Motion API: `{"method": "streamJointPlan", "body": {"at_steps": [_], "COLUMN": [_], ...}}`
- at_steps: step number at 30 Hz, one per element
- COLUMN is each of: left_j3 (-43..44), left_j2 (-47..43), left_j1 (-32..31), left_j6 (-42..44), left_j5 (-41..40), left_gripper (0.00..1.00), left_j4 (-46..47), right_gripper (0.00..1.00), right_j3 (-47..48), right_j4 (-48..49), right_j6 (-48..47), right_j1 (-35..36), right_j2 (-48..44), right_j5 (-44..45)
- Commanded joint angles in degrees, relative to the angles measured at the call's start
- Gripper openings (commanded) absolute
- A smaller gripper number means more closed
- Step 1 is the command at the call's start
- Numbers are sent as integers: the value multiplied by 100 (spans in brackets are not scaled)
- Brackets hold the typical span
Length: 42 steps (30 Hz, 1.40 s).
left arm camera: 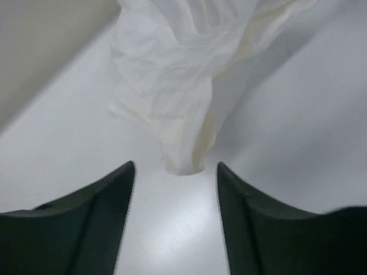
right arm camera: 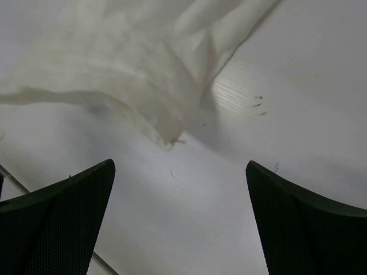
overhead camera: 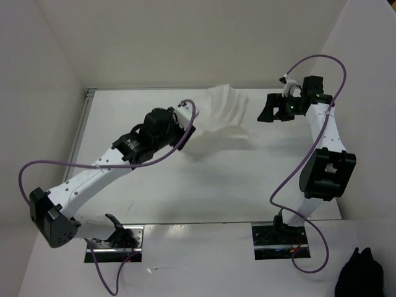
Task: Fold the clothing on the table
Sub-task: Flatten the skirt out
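Two claws: the left gripper (left arm camera: 176,165) has its jaws apart with nothing pinched between them; the right gripper (right arm camera: 179,163) is spread wide and just as empty
Clothing: the clothing (overhead camera: 226,114) sits toward the far middle of the table (overhead camera: 185,198), between the two claws, gathered into a rumpled, fanned bunch instead of lying flat
Done so far: no tidy fold shows in any view; the cloth is creased, its edges are not lined up, and no layer lies squarely over another
Left to do: nearly everything, as I judge it; the garment needs spreading flat, then folding over and squaring up
Top view alone: shows both arms flanking the cloth, a shadow under its near edge hinting that part stands off the surface, and a black fabric lump (overhead camera: 362,275) at the near right, off the table
Left wrist alone: shows a narrow drooping tip of cloth pointing into the gap just ahead of the fingers; whether it touches either one I cannot tell
Right wrist alone: shows how thin the fabric is, a frayed corner with a loose thread, and small dark specks on the surface; the cloth lies clear ahead of those fingers
Unclear: whether the whole garment rests on the table
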Motion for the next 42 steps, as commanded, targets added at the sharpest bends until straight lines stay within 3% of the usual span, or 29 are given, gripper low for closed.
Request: {"method": "streamJointPlan", "body": {"at_steps": [1, 2, 7, 12, 18, 23, 30, 35, 42], "left_j3": [-897, -1038, -1049, -846, -846, -1337, -2032, -2838, -3561], "left_j2": [-835, -959, -1189, -57, 1254, 1028, 534, 104, -274], "left_j1": [-195, -248, -248, -248, -248, 181, 920, 1227, 1457], "left_j6": [-1206, -1346, -1515, -1470, -2551, -3245, -3905, -4651, -5425], "left_j5": [-502, -668, -1100, -749, -794, 313, 1500, 2413, 2714], "left_gripper": [70, 85, 90, 90, 57, 55, 74, 81, 84], "left_j4": [-249, -485, -558, -785, -1032, -383, 48, 829, 1681], "right_gripper": [100, 100, 100, 100, 100, 100, 100, 97, 95], "right_j3": [-68, -68, 3, -542, -823, -1183, -1772, -1966, -2107], "right_j4": [-1055, -1232, -1831, -1620, -2130, -1578, -1119, -803, -267], "right_j6": [-1009, -1297, -1748, -1661, -1546, -1153, -641, -246, 290], "right_j1": [-97, -97, -238, -186, -71, 52, 245, 430, 1001], "right_j2": [-273, -273, -273, -167, 658, 703, 694, 808, 983], "right_j5": [52, 104, -53, 341, 194, 516, 379, 184, 315]}}
